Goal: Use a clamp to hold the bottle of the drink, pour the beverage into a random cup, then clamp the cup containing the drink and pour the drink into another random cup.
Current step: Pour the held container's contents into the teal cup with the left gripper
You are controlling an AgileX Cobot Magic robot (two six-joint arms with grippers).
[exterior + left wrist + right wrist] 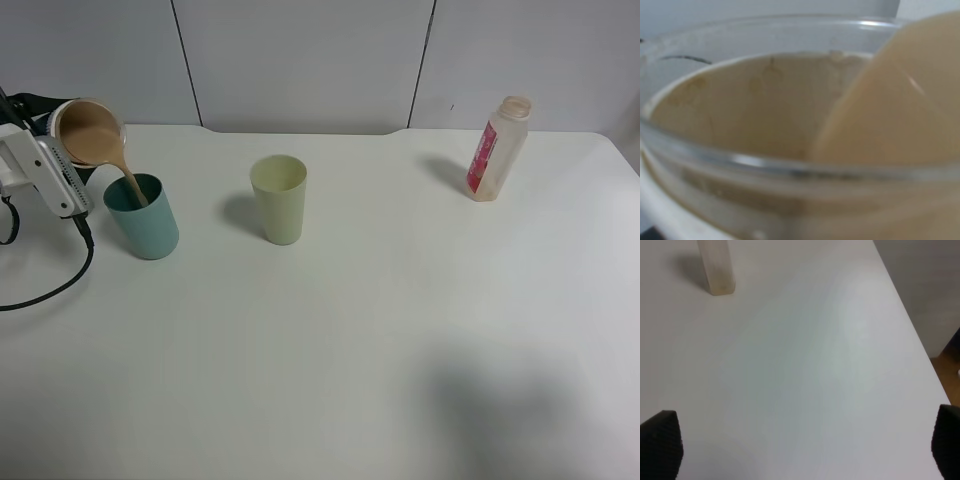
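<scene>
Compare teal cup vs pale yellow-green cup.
Colour: the teal cup is darker than the pale yellow-green cup. State: beverage streams into the teal cup from the tilted cup; nothing pours into the yellow-green one. Place: teal far left, yellow-green nearer the middle. Both stand upright on the table.

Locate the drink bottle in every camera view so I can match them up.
Exterior high: the drink bottle stands upright near the far right corner of the white table.
Left wrist: not in it.
Right wrist: only its lower part shows, standing on the table.
Shared landmark: the table's right edge, in both those views.
</scene>
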